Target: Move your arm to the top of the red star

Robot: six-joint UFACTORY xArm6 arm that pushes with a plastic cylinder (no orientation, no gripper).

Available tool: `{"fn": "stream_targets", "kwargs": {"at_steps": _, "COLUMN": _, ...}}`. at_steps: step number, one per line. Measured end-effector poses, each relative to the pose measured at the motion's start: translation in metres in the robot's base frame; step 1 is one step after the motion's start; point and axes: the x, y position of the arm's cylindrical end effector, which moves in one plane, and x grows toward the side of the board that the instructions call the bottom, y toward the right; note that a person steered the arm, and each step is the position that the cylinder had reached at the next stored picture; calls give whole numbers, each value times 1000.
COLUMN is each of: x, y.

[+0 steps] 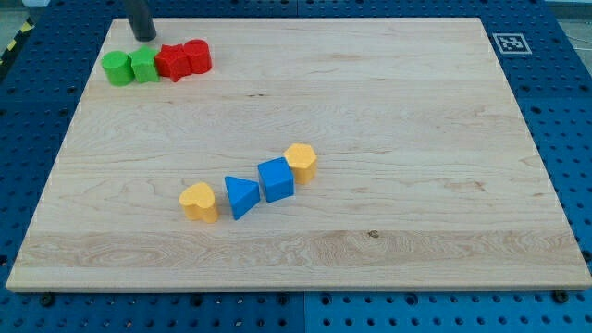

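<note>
The red star [172, 62] lies near the board's top left corner, in a row of blocks. A red cylinder [197, 55] touches it on the view's right. A green star-like block [144, 66] touches it on the left, and a green cylinder [117, 68] lies beyond that. My tip [143, 38] rests on the board just above the green star-like block, up and to the left of the red star, a short gap from the row.
A second row lies at the board's middle: a yellow heart [200, 201], a blue triangle [241, 196], a blue cube [276, 179] and a yellow hexagonal block [301, 162]. A marker tag [510, 43] sits at the board's top right corner.
</note>
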Motion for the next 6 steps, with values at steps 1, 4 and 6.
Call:
{"fn": "stream_targets", "kwargs": {"at_steps": 1, "x": -12, "y": 7}}
{"fn": "stream_targets", "kwargs": {"at_steps": 4, "x": -15, "y": 35}}
{"fn": "stream_targets", "kwargs": {"at_steps": 6, "x": -6, "y": 37}}
